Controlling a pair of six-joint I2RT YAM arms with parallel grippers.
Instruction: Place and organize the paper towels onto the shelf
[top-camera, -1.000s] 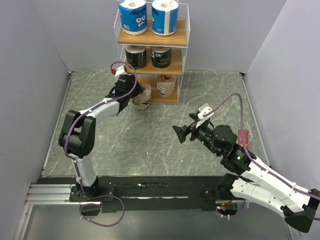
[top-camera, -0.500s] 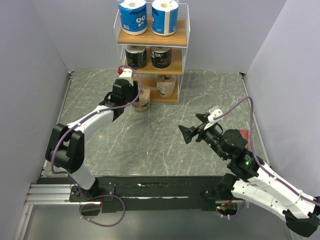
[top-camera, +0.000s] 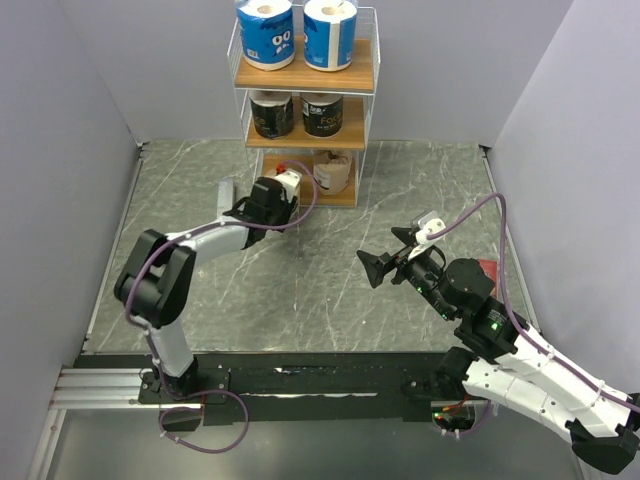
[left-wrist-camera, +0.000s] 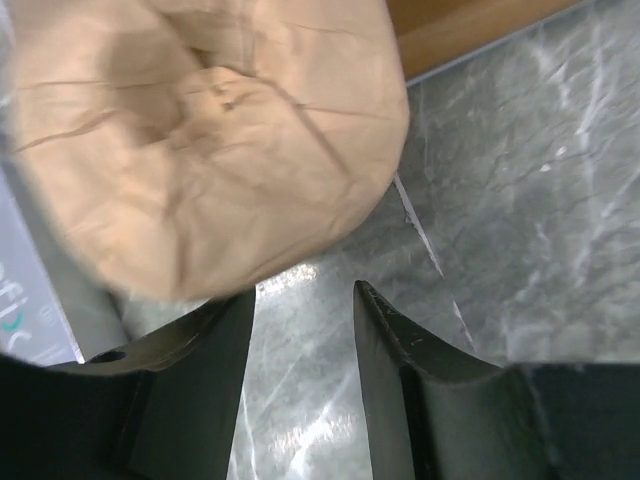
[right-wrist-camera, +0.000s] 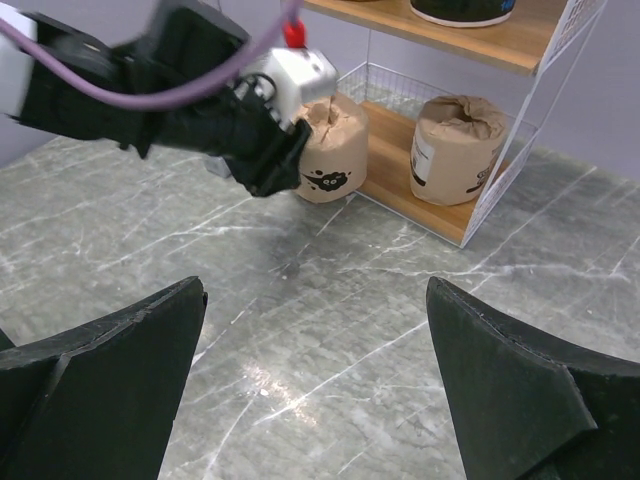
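Looking from above, the shelf (top-camera: 305, 100) holds two blue-and-white rolls (top-camera: 265, 30) on top, two black rolls (top-camera: 272, 113) mid-tier, and two kraft rolls (top-camera: 333, 172) on the bottom board (top-camera: 340, 199). The left end effector (top-camera: 290, 198) sits at that board's front-left corner.

Left wrist: fingers (left-wrist-camera: 200, 380) partly spread, gripping nothing, second kraft roll (left-wrist-camera: 200, 140) just past their tips.

Right wrist: right end effector (right-wrist-camera: 317, 285) spread wide, empty, over the desk (right-wrist-camera: 330, 400).

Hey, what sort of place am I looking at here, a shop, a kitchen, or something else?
Most likely a robotics lab test cell: two white-and-black robot arms bolted at a marble-patterned table boxed in by plain pale walls, facing a small white-wire, wooden-board shelf of wrapped paper rolls.
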